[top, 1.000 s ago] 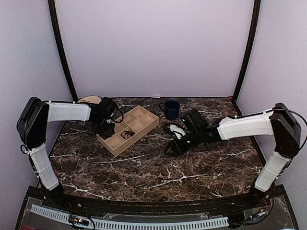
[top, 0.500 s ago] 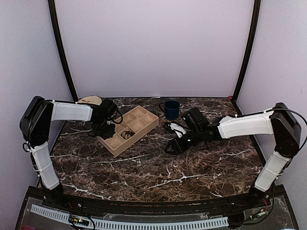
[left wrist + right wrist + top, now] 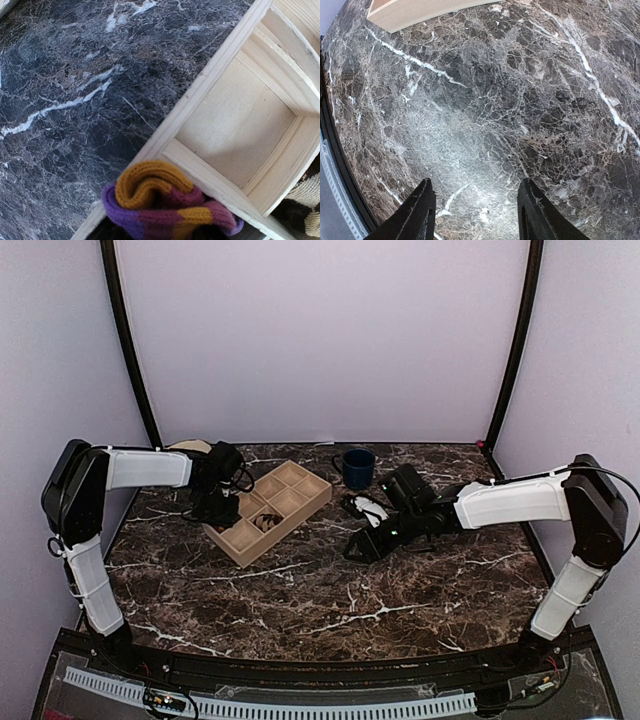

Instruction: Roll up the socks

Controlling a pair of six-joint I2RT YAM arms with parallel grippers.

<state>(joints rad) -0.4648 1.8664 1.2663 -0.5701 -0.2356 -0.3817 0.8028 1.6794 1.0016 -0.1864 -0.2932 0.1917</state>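
While the left gripper (image 3: 215, 506) hangs over the wooden tray's (image 3: 210, 95) left rim, I can't tell how its jaws stand, and the rolled purple sock (image 3: 165, 205) perches right on that rim! The danger: springy knit uncurls, or tips out onto the marble table (image 3: 520, 75). The brown argyle sock (image 3: 300, 210) sits in a compartment. The right gripper (image 3: 476, 182) gapes, empty. Dark veined stone, plain lilac walls.
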